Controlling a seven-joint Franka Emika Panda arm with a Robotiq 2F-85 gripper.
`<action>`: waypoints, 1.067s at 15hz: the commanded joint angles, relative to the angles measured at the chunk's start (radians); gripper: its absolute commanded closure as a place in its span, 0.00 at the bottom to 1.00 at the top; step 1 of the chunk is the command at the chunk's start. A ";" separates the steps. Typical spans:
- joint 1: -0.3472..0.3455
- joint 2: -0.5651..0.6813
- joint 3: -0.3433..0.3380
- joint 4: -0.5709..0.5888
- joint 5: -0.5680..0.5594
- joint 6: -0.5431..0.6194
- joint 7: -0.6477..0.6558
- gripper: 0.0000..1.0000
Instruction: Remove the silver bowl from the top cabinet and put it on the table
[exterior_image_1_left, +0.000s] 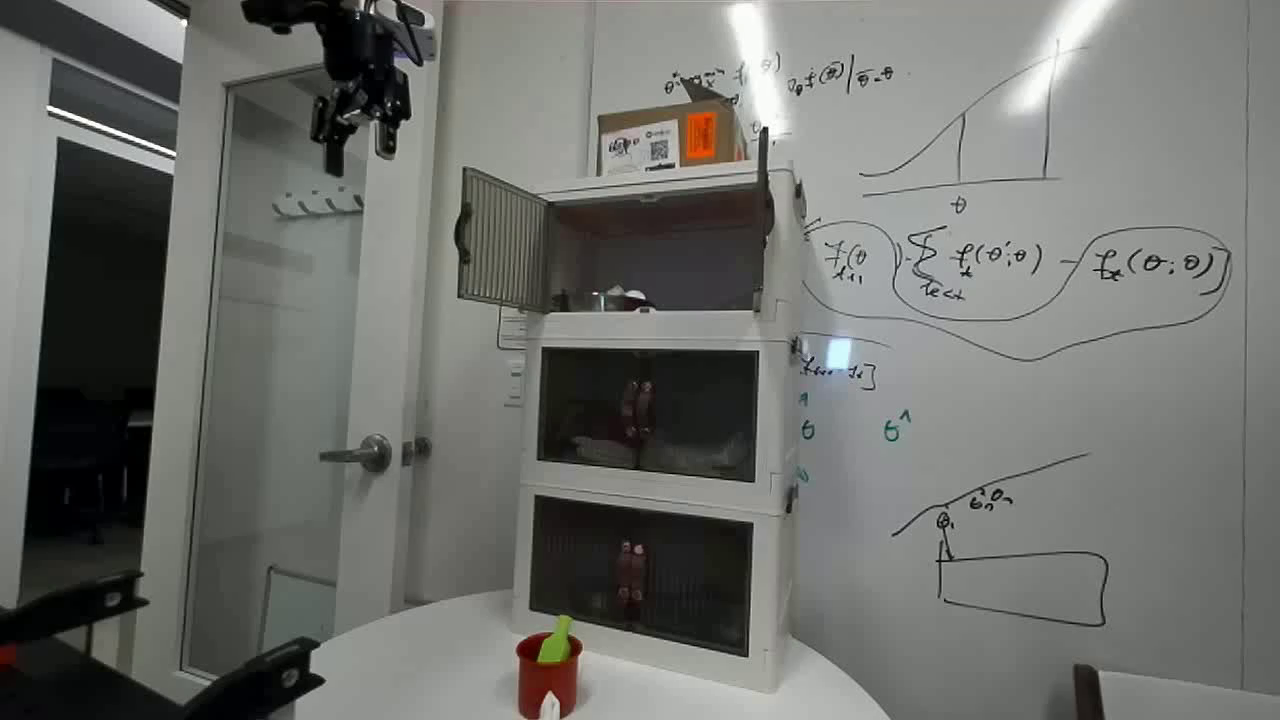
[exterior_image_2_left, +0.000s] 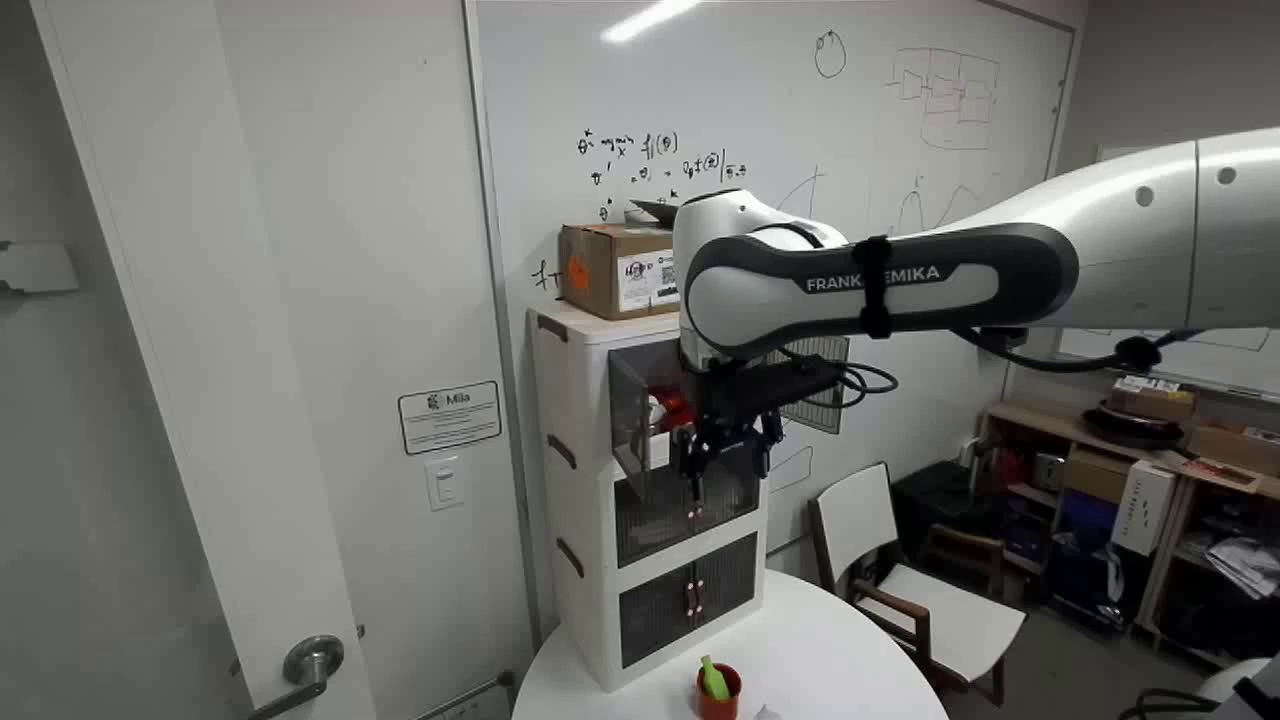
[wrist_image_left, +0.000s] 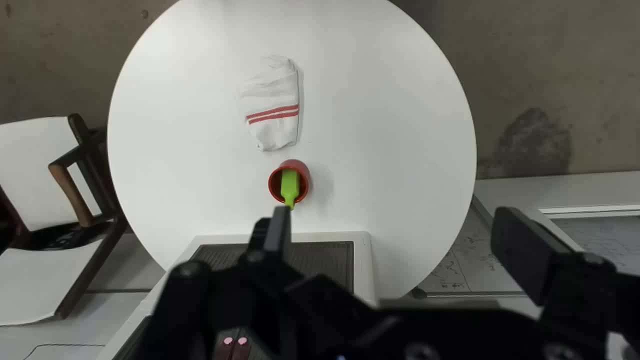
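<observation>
Silver bowl (exterior_image_1_left: 600, 301) sits inside the top cabinet (exterior_image_1_left: 700, 323), both doors (exterior_image_1_left: 505, 240) swung open. Gripper (exterior_image_1_left: 360, 153) hangs in midair, fingers (wrist_image_left: 522, 255) wide apart. On the round table (wrist_image_left: 385, 125): red cup (exterior_image_1_left: 545, 676), green utensil (wrist_image_left: 290, 184) inside.

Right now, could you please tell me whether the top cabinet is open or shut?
The top cabinet is open: both doors stand swung outward, exposing the silver bowl.

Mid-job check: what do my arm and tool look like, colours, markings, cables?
The Franka Emika arm is white and smoothly rounded, with a dark grey side panel carrying pale FRANKA EMIKA lettering, part of it hidden under a black strap. Black cables hang below the arm. The tool is black, with two angular fingers.
</observation>
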 joint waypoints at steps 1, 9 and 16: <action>0.028 0.004 -0.024 0.003 -0.008 -0.003 0.007 0.00; 0.033 -0.003 -0.028 -0.097 -0.117 0.145 -0.044 0.00; -0.014 -0.063 -0.201 -0.294 -0.003 0.588 -0.074 0.00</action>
